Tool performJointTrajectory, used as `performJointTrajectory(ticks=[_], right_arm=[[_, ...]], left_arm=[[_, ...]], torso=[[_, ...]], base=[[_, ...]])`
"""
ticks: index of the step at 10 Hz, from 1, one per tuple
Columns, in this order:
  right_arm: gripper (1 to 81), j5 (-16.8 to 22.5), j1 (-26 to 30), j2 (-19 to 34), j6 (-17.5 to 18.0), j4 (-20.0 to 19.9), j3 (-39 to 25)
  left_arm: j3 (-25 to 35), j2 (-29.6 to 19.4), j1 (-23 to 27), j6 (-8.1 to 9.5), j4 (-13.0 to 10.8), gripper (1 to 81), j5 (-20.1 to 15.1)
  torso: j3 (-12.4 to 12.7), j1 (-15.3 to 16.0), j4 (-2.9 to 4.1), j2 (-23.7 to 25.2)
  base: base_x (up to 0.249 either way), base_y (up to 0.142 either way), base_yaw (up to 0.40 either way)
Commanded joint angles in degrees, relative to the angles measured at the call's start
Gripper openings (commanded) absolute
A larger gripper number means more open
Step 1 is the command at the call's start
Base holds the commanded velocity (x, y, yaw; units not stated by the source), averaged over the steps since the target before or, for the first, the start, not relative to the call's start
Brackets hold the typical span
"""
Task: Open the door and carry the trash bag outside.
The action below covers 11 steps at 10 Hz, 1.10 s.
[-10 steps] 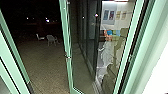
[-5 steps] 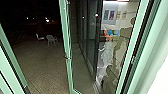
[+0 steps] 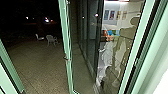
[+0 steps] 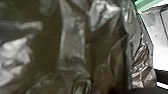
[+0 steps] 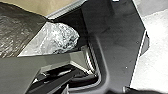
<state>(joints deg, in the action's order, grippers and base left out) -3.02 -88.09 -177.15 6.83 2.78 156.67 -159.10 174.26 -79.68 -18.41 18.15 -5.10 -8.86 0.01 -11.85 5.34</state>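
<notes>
Paved yard (image 3: 42, 71), lower left. Green-framed glass door (image 3: 66, 45), centre, open. White armchair (image 3: 51, 39), upper left. Dark plastic trash bag (image 4: 72, 37), close in the left wrist view. Grippers: state cannot be told. Apparent step: carrying out; next, passage without snagging.

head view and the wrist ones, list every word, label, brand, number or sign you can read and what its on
None can be read.
Posters on the lit wall: too small and blurred to tell whether they bear text.
Coloured patches below them: too blurred.
Trash bag: no readable print.
</notes>
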Motion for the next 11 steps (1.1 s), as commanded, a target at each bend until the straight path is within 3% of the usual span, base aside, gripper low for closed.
performJointTrajectory(ticks=[1, 11], right_arm=[[81.1, 3.02, 2.26, -0.42, -0.23, -0.41, -0.24], [81.1, 3.11, 2.52, -0.59, -0.32, -0.32, -0.24]], left_arm=[[-0.07, -0.15, 3.43, -0.49, 0.22, 1.0, -3.61], [-0.07, -0.14, 3.43, -0.49, 0.13, 1.0, -3.61]], torso=[[0.0, 0.0, 0.0, 0.0], [0.02, -0.01, 0.0, 0.0]], base=[[0.069, 0.0, 0.0], [0.069, 0.0, 0.0]])
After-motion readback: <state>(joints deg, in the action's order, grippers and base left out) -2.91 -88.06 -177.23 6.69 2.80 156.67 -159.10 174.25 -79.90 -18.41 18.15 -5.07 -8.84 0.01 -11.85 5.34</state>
